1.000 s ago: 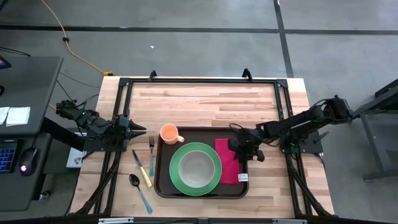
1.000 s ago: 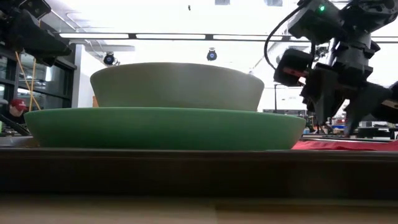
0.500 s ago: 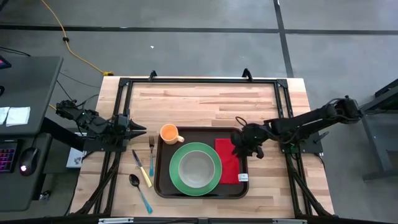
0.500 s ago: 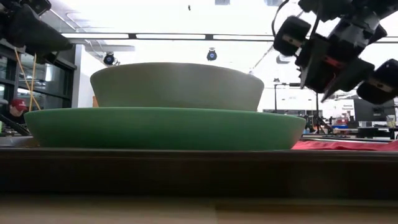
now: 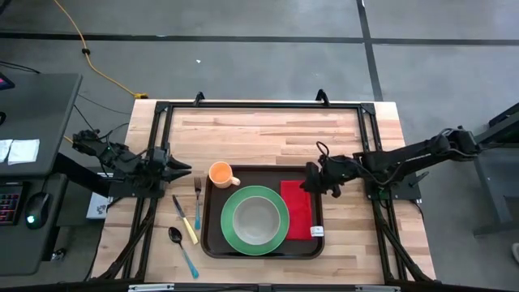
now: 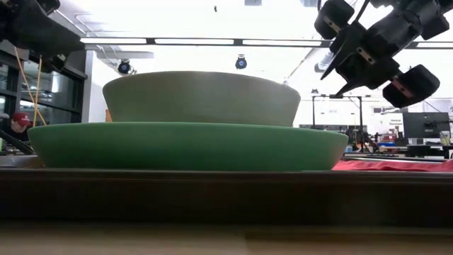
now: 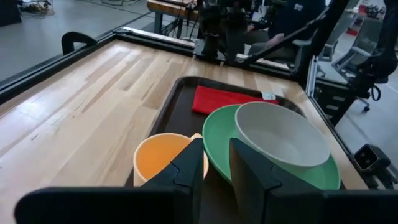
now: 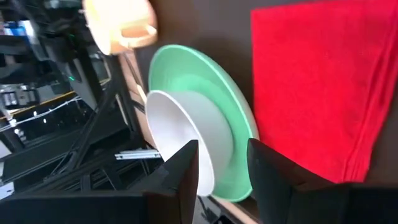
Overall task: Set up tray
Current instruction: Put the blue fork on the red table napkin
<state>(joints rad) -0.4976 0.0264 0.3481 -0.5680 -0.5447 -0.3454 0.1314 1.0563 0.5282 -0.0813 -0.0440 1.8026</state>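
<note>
The dark brown tray [image 5: 208, 235] lies on the wooden table. On it sit an orange cup [image 5: 220, 173] at the far left corner, a green plate [image 5: 230, 223] carrying a pale bowl [image 5: 255, 217], and a red napkin [image 5: 297, 209] lying flat along the right side. My right gripper [image 5: 310, 180] hovers open above the tray's far right corner; its wrist view looks down on the napkin [image 8: 311, 87] and plate [image 8: 205, 81]. My left gripper [image 5: 182, 168] waits left of the cup [image 7: 163, 163], fingers slightly apart.
A fork [image 5: 197, 203], a knife [image 5: 185, 219] and a spoon [image 5: 182, 250] lie on the table just left of the tray. Bare wood stretches across the far half of the table [image 5: 268, 130]. A black frame runs around the table's edges.
My right gripper has risen from the napkin and drawn back toward the table's far right, tipping as it went. The napkin stays flat on the tray's right side.
</note>
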